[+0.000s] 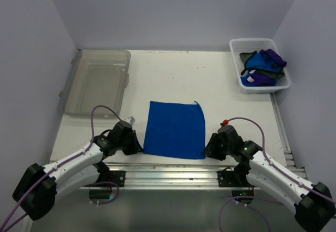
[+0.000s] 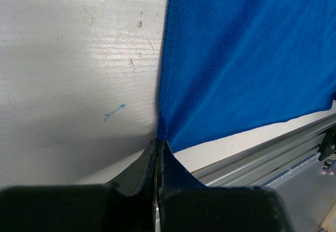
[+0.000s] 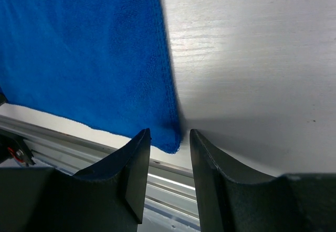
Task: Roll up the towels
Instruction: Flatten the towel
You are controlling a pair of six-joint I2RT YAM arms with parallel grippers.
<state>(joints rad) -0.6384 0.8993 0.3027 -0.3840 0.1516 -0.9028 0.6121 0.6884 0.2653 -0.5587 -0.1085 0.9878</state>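
One royal blue towel (image 1: 176, 129) lies flat on the white table, near the front edge. My left gripper (image 1: 137, 144) is at its near left corner; in the left wrist view the jaws (image 2: 158, 141) are shut on that corner of the towel (image 2: 247, 59). My right gripper (image 1: 209, 149) is at the near right corner; in the right wrist view it (image 3: 169, 132) is open, with the corner of the towel (image 3: 84, 53) lying between the fingers, not pinched. More blue (image 1: 260, 60) and purple (image 1: 257, 78) towels lie bunched in a basket.
The white basket (image 1: 234, 59) stands at the back right. A clear plastic bin (image 1: 68, 101) stands at the back left. A metal rail (image 1: 168, 169) runs along the table's front edge, just in front of the towel's near hem. Walls close in both sides.
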